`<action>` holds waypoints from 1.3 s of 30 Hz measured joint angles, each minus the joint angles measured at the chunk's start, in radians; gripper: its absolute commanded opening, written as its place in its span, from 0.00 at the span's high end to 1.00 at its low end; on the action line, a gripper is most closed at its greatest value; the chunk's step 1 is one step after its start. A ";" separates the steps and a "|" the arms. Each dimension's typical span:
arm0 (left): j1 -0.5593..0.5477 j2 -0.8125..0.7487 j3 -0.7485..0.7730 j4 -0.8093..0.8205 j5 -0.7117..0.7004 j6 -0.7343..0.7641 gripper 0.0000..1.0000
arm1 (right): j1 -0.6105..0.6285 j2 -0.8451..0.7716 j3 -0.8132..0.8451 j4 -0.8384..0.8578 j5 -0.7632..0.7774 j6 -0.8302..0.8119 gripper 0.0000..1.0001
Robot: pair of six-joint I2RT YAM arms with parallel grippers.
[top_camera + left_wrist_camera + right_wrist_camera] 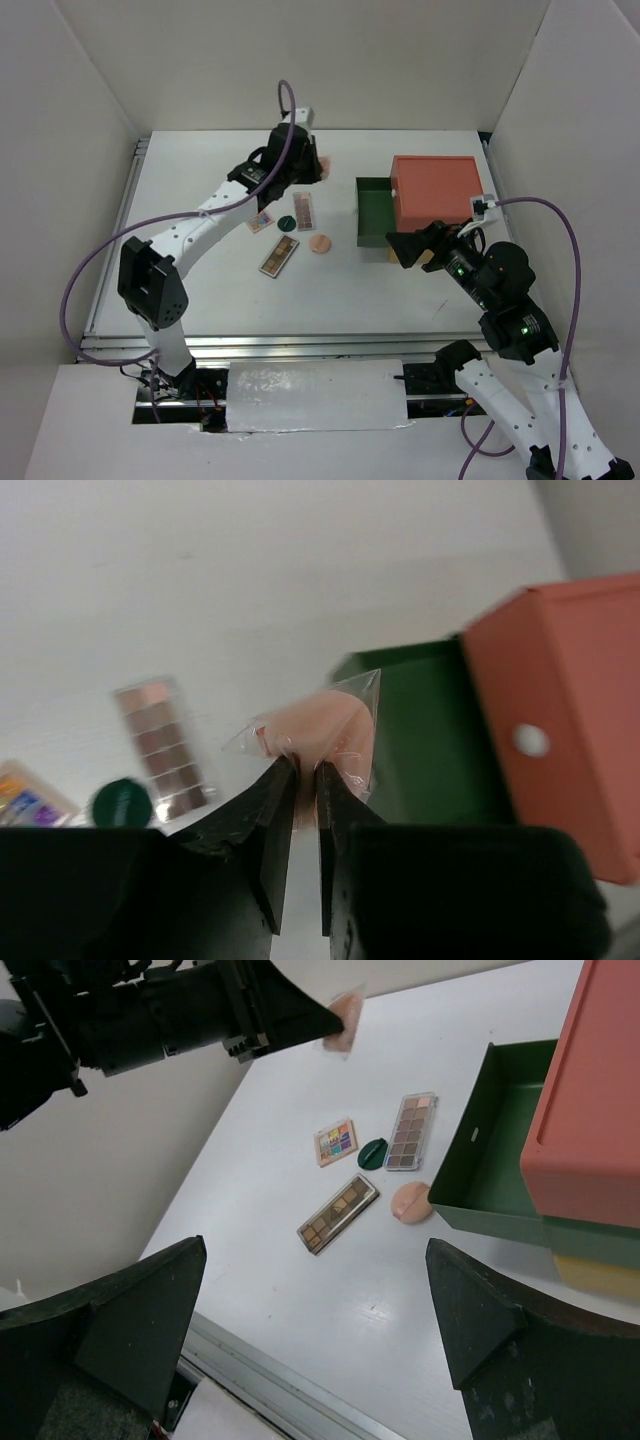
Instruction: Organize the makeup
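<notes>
Pinching a round peach compact [318, 725] in crinkly clear wrap, the left gripper [305, 772] holds it with jaws nearly closed above the white table [200, 300], beside the open green drawer [430, 730]. The right gripper [310, 1260] gapes wide, empty. A long, flat brown palette [338, 1213] lies diagonally on the table.

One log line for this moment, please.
left claw: shut on peach compact, held aloft | right claw: open, empty | green drawer: open

We stretch our left arm [215, 215] to the top view's upper centre, left gripper [305, 765] pinching a peach compact [320, 725]; we hold our right gripper [315, 1255] wide open at centre right.
</notes>
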 measured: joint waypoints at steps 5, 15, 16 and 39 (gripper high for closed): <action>-0.122 0.077 0.077 0.063 0.097 -0.002 0.66 | 0.000 -0.003 0.000 -0.001 0.001 0.005 0.01; -0.162 0.235 0.135 0.089 0.179 -0.032 0.01 | 0.000 -0.017 0.010 -0.001 0.002 0.004 0.01; -0.162 0.228 0.130 0.097 0.163 -0.032 0.01 | 0.000 -0.017 0.010 -0.001 0.002 0.004 0.01; 0.116 0.172 -0.259 0.008 -0.161 -0.185 0.23 | 0.000 -0.019 0.008 0.007 -0.022 0.011 0.01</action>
